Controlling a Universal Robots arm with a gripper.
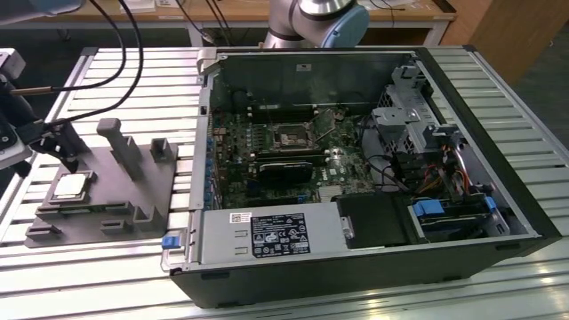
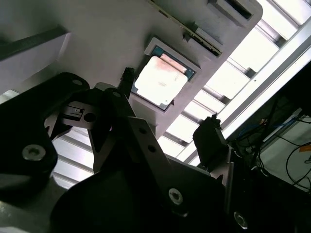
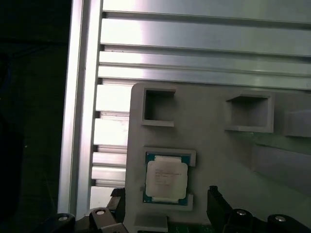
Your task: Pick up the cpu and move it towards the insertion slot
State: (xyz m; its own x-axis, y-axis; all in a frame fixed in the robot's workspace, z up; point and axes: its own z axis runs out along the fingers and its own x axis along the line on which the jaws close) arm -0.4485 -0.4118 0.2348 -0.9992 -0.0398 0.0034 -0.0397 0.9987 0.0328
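cpu [image 3: 166,180] seated in fixture plate [image 3: 218,160] recess — fingers [image 3: 216,203] spread either side.

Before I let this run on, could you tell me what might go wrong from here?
The open hand straddles the cpu, which sits in a rimmed recess of the fixture plate; it might catch that rim. The plate's upright blocks and the case wall stand toward the insertion slot, so a low carry could collide.

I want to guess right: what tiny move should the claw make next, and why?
Probably lower straight down: the open gripper hangs above the flat silver square cpu, centred over it, and the cpu lies untouched in the grey plastic fixture plate.
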